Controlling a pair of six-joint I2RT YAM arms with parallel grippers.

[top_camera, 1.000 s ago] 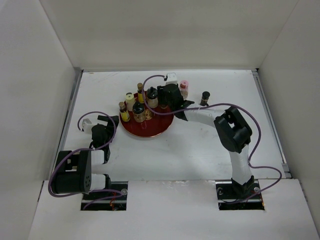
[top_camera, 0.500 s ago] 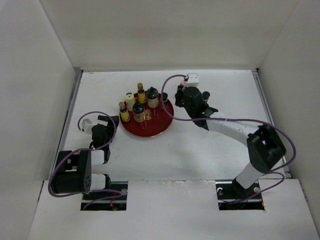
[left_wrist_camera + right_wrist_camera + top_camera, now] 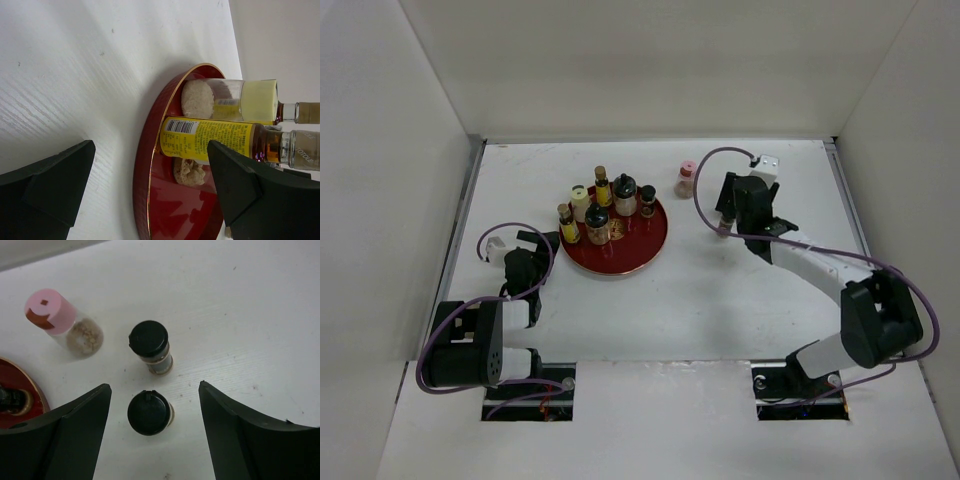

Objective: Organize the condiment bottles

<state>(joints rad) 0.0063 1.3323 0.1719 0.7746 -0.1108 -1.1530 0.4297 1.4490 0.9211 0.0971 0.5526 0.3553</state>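
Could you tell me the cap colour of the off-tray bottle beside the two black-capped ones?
The cap is pink, clearest in the right wrist view.

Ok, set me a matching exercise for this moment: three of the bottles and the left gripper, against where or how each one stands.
1. pink-capped clear glass bottle
2. cream-filled glass bottle
3. black-capped small glass bottle, lowest in the right wrist view
4. left gripper

A. on the round red tray
B. below the right gripper's open fingers
C. on the white table, outside tray and fingers
D. open, facing the tray's rim

Pairs: 1-C, 2-A, 3-B, 4-D
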